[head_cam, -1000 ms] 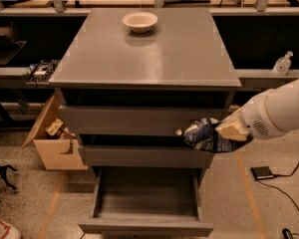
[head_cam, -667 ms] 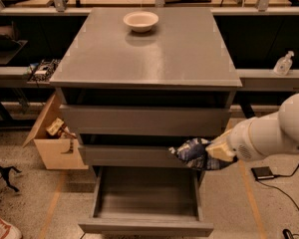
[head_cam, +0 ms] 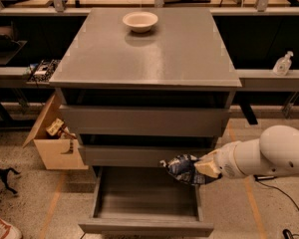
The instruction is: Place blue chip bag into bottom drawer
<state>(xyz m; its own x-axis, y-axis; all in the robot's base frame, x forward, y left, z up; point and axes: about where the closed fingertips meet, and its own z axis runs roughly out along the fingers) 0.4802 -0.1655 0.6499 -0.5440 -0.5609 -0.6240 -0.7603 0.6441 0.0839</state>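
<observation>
The blue chip bag is a crinkly dark-blue foil bag with white markings, held in my gripper at the end of the white arm coming in from the right. The gripper is shut on the bag's right end. The bag hangs over the right side of the bottom drawer, which is pulled out and shows a bare grey floor. The bag is in front of the middle drawer's front, a little above the open tray.
A white bowl sits at the back of the grey cabinet's top. A cardboard box stands on the floor at the cabinet's left. A clear bottle stands on the right shelf. Cables lie on the floor at the right.
My gripper has carried the bag down and to the left, from beside the top drawers to just over the open bottom drawer's right side.
</observation>
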